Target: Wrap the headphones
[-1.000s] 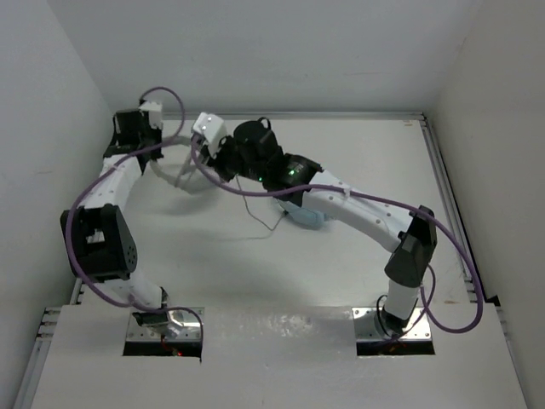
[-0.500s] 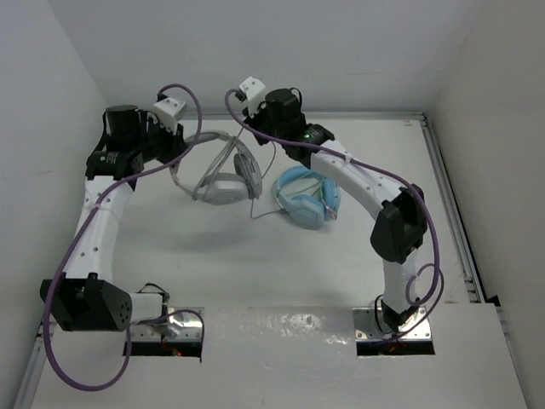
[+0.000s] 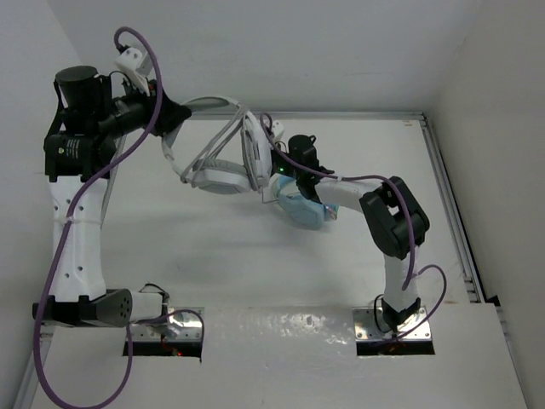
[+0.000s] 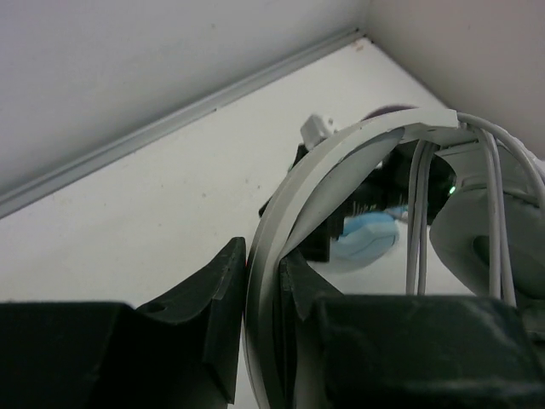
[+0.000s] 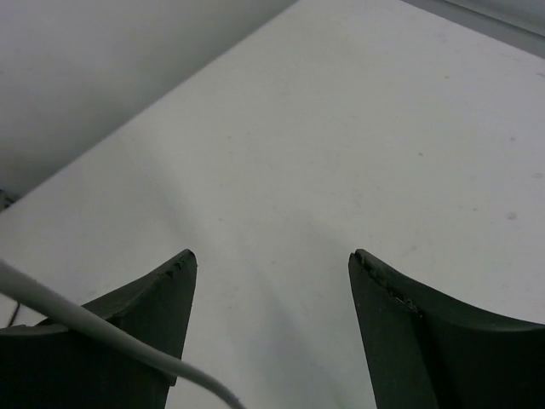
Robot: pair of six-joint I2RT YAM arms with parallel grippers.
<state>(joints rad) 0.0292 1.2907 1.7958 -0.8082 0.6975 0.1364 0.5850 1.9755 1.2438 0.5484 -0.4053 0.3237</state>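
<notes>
The headphones [image 3: 223, 177] hang in the air at the back of the table, white and light grey, ear cups low and headband up. My left gripper [image 3: 176, 115] is shut on the headband [image 4: 271, 256], which sits squeezed between both fingers. Strands of the thin grey cable [image 4: 416, 217] run down beside an ear cup [image 4: 481, 247]. My right gripper [image 5: 272, 260] is open over bare table, nothing between its fingers; a piece of the cable [image 5: 94, 328] crosses in front of its left finger. From above, the right wrist [image 3: 300, 152] sits just right of the ear cups, fingers hidden behind them.
Light blue headphones [image 3: 303, 210] lie on the table under the right forearm and show again as the light blue headphones [image 4: 368, 239] in the left wrist view. The back wall rail [image 3: 358, 114] and the right side rail [image 3: 450, 196] bound the table.
The left arm has risen and lifted the headphones higher. The right gripper has opened, let go of the cable, and dropped lower beside the ear cups.
</notes>
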